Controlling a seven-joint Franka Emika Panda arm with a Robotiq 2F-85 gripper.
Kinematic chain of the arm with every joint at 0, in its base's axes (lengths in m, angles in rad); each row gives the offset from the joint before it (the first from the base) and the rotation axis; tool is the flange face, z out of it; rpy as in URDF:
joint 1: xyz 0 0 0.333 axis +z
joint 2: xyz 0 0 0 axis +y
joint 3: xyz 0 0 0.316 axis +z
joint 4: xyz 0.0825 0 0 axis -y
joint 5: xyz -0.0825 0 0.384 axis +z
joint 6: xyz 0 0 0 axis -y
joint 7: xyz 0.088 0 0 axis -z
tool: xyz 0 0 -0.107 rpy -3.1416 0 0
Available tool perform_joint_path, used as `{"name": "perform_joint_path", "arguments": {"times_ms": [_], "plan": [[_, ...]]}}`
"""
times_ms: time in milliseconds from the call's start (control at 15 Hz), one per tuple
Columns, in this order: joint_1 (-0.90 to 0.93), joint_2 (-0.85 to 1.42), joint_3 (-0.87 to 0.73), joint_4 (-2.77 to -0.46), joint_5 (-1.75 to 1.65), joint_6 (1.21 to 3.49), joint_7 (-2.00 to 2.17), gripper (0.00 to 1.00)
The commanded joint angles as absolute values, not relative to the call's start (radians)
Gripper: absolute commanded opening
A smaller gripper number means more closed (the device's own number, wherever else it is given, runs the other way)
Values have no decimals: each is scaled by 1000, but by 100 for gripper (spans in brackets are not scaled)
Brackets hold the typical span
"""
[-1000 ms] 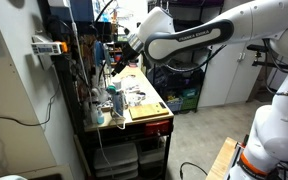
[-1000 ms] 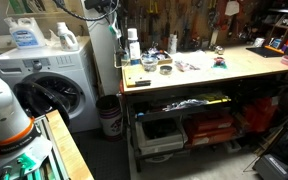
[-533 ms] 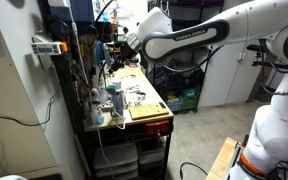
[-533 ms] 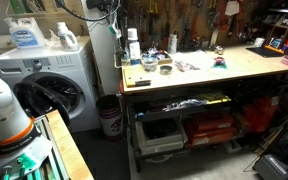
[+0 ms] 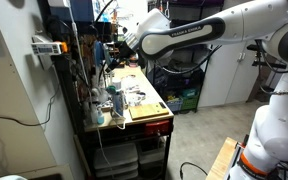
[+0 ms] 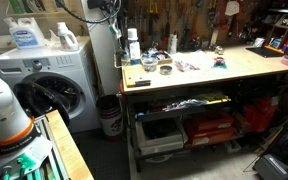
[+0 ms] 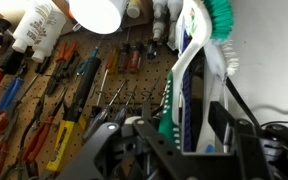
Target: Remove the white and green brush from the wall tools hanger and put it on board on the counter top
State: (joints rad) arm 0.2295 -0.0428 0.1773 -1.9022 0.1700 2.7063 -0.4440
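In the wrist view a white and green brush (image 7: 189, 90) with green bristles at its top stands upright between my gripper's (image 7: 179, 135) fingers, which are still closing on its handle. Behind it is the wall tools hanger (image 7: 79, 85), hung with pliers and screwdrivers. In an exterior view my gripper (image 5: 124, 42) is high up against the hanger (image 5: 84, 60), above the near end of the counter top (image 5: 134, 95). The tan board (image 5: 146, 108) lies at the near end of the bench. The counter top also shows in an exterior view (image 6: 234, 62).
Bottles, a bowl and small parts crowd part of the bench (image 6: 149, 65). White papers (image 5: 134, 96) lie by the board. A washing machine (image 6: 54, 85) and a bin (image 6: 109, 115) stand beside the bench. A bottle's white cap shows at the top of the wrist view.
My gripper has moved slightly up and along the hanger, staying close to the wall. Nothing on the bench has moved.
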Motion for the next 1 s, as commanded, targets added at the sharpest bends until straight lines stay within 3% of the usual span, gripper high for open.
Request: {"name": "perform_joint_path", "arguments": {"times_ms": [0,133,200,333,400,467,800,867,933], "plan": [[233,-28,174,-1887,233,2717,-489,44],[233,-26,175,-1883,250,2715,-498,43],[232,-25,175,-1881,255,2715,-500,36],[231,-24,174,-1878,264,2713,-507,35],[230,-24,174,-1877,265,2712,-507,28],[230,-24,174,-1876,267,2712,-507,30],[228,-24,173,-1875,268,2711,-508,20],[228,-24,173,-1875,268,2711,-507,12],[228,-24,173,-1875,267,2710,-507,14]]}}
